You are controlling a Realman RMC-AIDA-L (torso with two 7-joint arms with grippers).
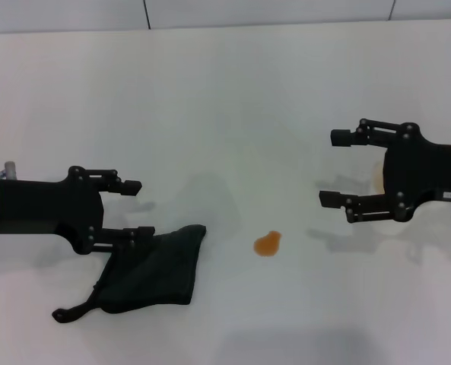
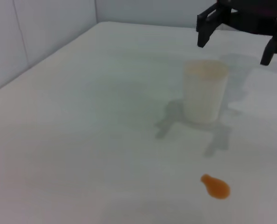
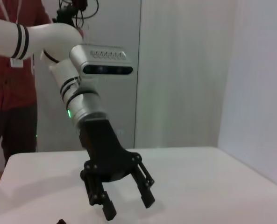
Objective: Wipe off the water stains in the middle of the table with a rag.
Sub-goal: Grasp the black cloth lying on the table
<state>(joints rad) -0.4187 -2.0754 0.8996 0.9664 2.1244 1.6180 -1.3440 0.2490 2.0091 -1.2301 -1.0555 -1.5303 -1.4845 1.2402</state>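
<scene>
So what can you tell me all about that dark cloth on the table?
The rag is a soft, dark green-black cloth lying crumpled and flat on the white table, on the robot's left side. A thin corner trails off one end like a little tail. The left gripper is right at its upper edge, open, with its lower finger over the cloth; whether it touches cannot be told. The rag lies apart from the small orange stain, with bare table between them.
</scene>
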